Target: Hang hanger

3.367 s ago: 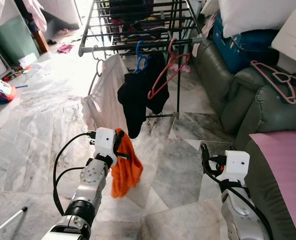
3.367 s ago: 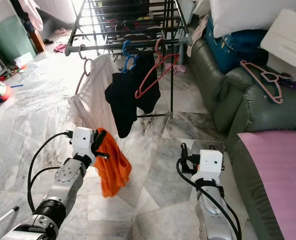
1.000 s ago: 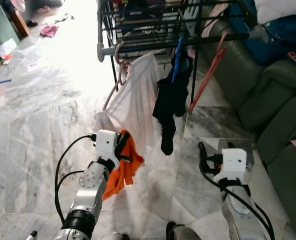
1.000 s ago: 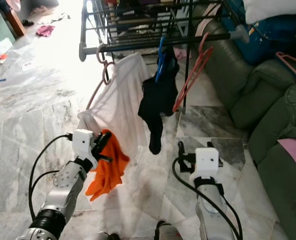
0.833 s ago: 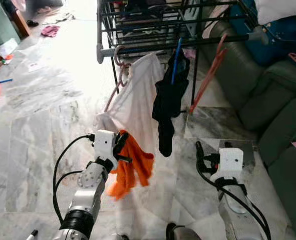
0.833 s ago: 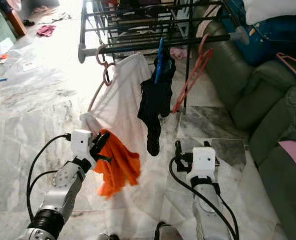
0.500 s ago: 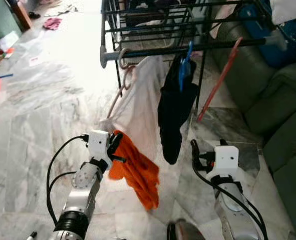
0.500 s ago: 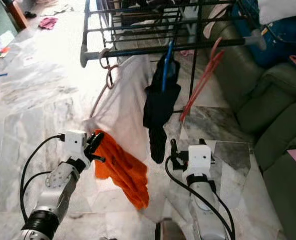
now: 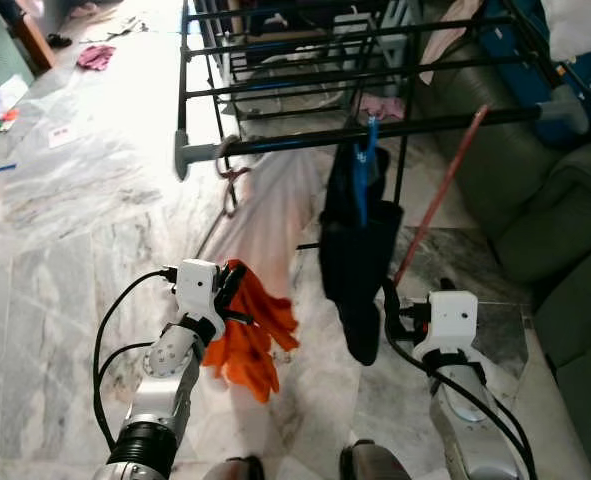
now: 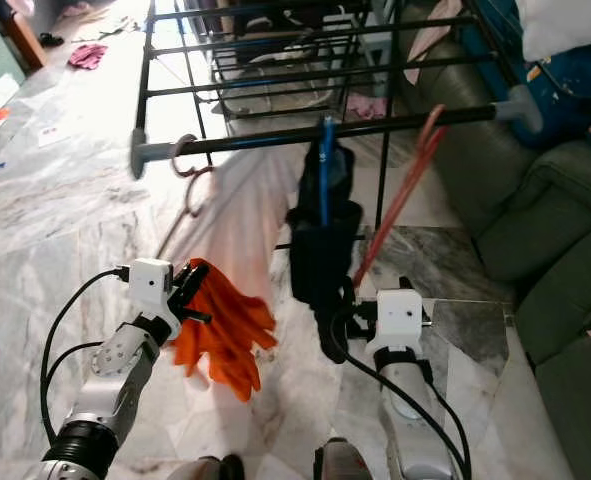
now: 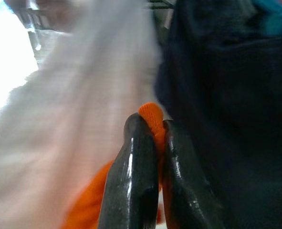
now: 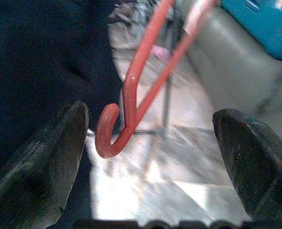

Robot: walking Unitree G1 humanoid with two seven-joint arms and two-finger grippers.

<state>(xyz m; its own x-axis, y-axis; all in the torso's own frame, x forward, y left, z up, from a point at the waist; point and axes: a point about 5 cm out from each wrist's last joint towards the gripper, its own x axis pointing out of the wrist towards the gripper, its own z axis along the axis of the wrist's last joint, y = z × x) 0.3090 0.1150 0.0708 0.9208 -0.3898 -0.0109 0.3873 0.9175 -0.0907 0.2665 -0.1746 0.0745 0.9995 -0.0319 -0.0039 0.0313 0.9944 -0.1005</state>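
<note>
Now left gripper (image 11: 150, 138) pinches orange cloth (image 9: 250, 335) under rack (image 9: 375, 133); right gripper (image 12: 150, 143) spread wide, empty, facing red hanger (image 12: 141, 81).

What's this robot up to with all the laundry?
It stands at a drying rack. Its left gripper is pinched shut on an orange cloth. Its right gripper is open, facing an empty red hanger that hangs beside a dark garment and a white one.
</note>
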